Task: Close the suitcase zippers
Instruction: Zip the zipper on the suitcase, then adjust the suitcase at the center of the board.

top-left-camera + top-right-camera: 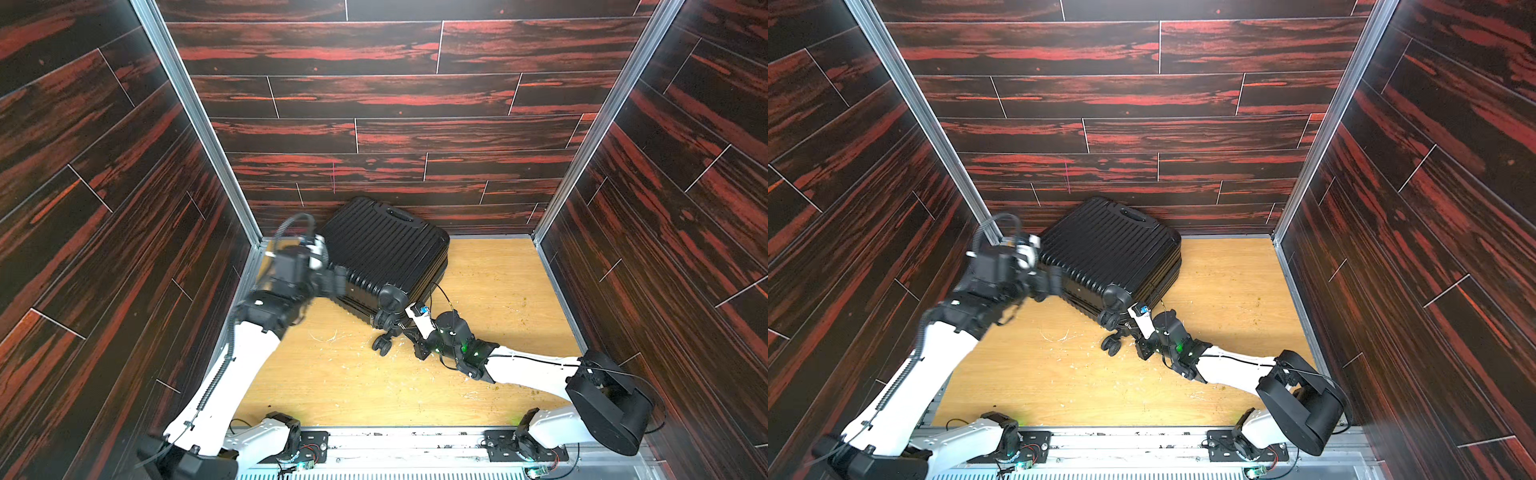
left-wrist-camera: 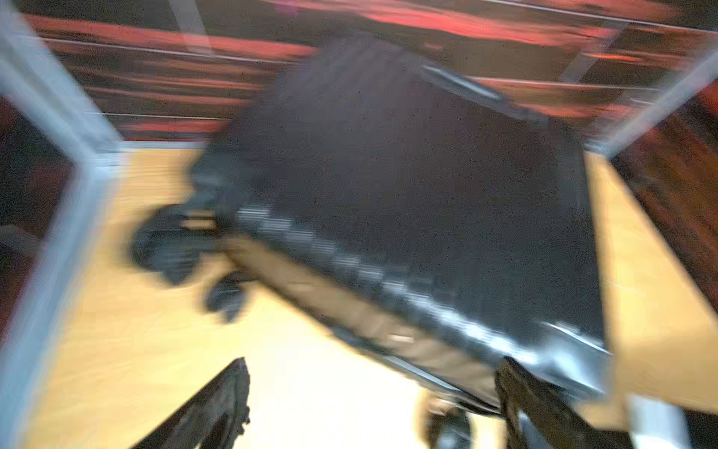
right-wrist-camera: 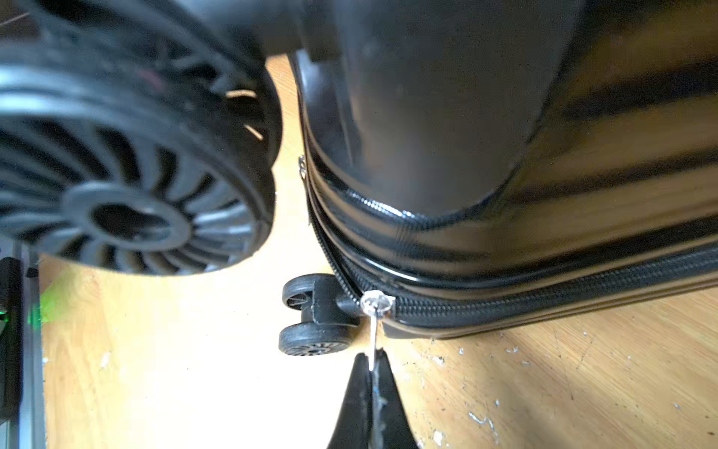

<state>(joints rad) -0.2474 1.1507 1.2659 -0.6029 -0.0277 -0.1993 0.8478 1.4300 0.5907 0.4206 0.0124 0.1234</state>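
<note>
Left hand (image 1: 334, 284) is blurred in both top views, at the left near side of the suitcase (image 1: 384, 245); from there I cannot tell how wide it is. The suitcase lies with its shells together on the far left part of the table (image 1: 498, 353), its far edge close to the far wall (image 1: 415, 124). The right hand (image 1: 407, 332) is at its near corner, just beside the wheels (image 1: 384, 332).

In the left wrist view, which is very blurred, the left hand (image 2: 373, 363) is spread wide and holds nothing.

In the right wrist view the right hand (image 3: 373, 363) is pinched narrow on the thin metal pull (image 3: 373, 338) of the zipper (image 3: 544, 299), at the suitcase corner.
</note>
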